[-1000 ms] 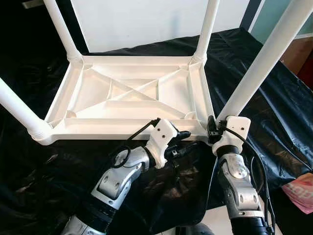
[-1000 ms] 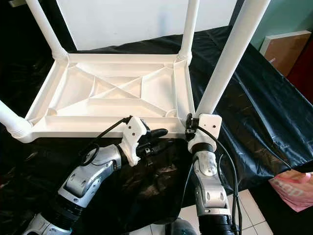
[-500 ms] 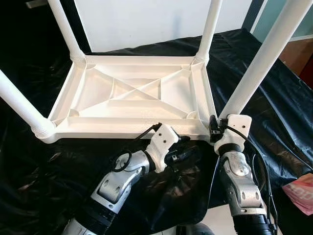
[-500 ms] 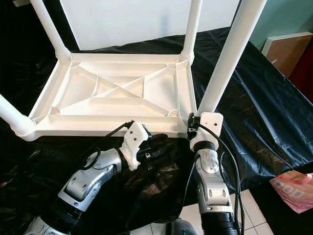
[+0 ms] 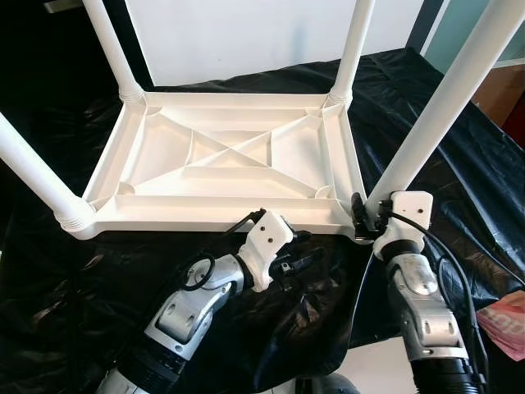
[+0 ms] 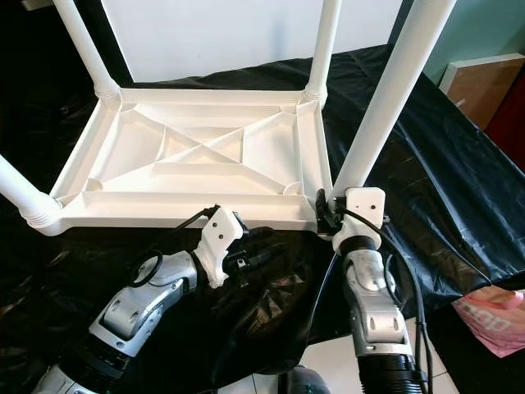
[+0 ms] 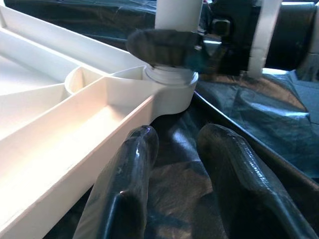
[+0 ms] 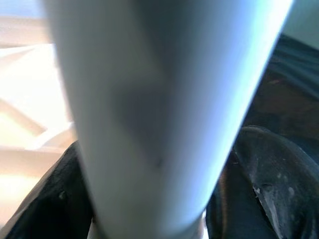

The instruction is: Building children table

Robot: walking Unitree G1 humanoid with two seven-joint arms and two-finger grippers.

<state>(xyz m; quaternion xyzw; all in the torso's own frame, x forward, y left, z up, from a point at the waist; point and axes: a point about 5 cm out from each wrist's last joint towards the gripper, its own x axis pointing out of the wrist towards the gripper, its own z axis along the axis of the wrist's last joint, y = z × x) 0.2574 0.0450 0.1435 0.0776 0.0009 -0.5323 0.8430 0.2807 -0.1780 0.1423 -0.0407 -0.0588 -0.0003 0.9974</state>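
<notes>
Since a second ago your left hand [image 5: 302, 250] has drawn back from the tabletop's near rim and sunk a little lower over the black sheet [image 5: 205, 328], and your right hand [image 6: 328, 215] has slid a little to the right with the near right leg [image 5: 435, 107].

Your upturned white children's table [image 5: 230, 160] lies underside-up on the black sheet, with a leg standing at each of its four corners. Your right hand is clamped on the base of the near right leg, just above its socket at the corner. Your left hand holds nothing, its fingers [image 7: 124, 174] narrowly parted, hovering just beside the near rim and pointing toward that same corner.

Watch that leg: it appears to lean outward, so it may not be fully seated. If you twist or push while the tabletop is unbraced, the whole table could slide on the slick sheet, or the leg could pop from its socket. Your free left hand looks placed to steady the rim.

Around you, folds of sheet bunch under the left hand and could snag its fingers. A pink object [image 5: 504, 320] lies at the far right on the floor, well apart. A white board [image 5: 246, 37] stands behind the table.
</notes>
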